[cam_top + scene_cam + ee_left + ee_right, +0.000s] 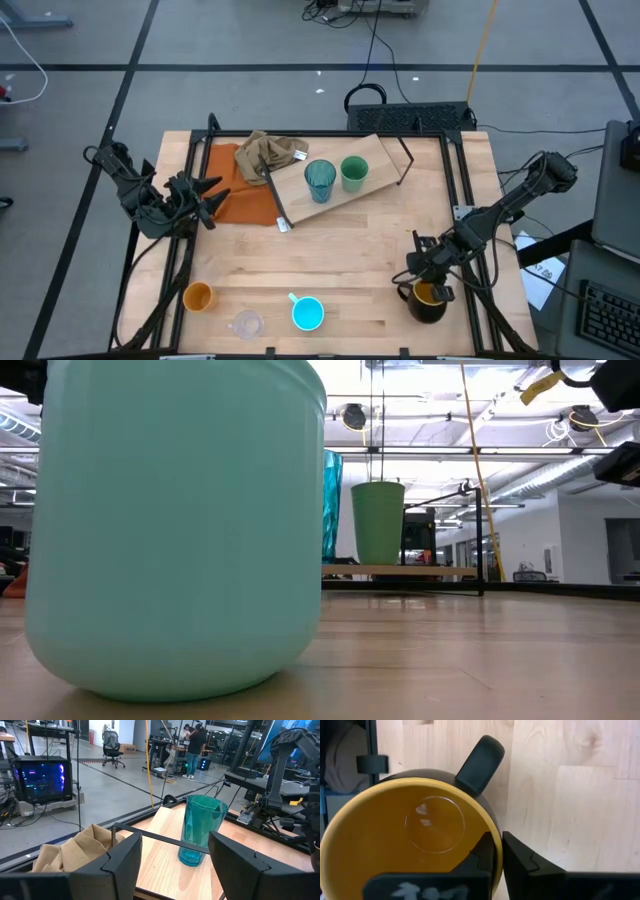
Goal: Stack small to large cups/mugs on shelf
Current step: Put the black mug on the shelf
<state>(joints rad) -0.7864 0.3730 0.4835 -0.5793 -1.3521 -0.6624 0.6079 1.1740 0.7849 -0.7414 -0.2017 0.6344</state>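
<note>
A black mug with a yellow-orange inside [428,302] stands near the table's right front corner, with my right gripper [428,284] shut on it from above. On the light wooden shelf [385,158] at the back stand a teal tumbler [320,180] and a green cup [354,173]. An orange cup [198,296], a clear glass [246,324] and a light-blue mug [308,313] rest on their bases along the front edge. My left gripper [172,865] waits open at the table's left, by the orange cloth, level and facing the tumbler [201,827]. My right gripper pinches the mug's rim wall [496,836], a short way round from the handle [481,762]. One finger [481,856] is inside the cup and the other [520,857] outside. The fingers slant down from above. The mug stays upright, mouth up.
An orange cloth [232,188] and a crumpled tan cloth [268,155] lie at the back left beside the shelf. Black frame rails [462,190] run along the table's sides. Bare wood lies in the table's middle. The light-blue mug [175,530] fills the low view's left.
</note>
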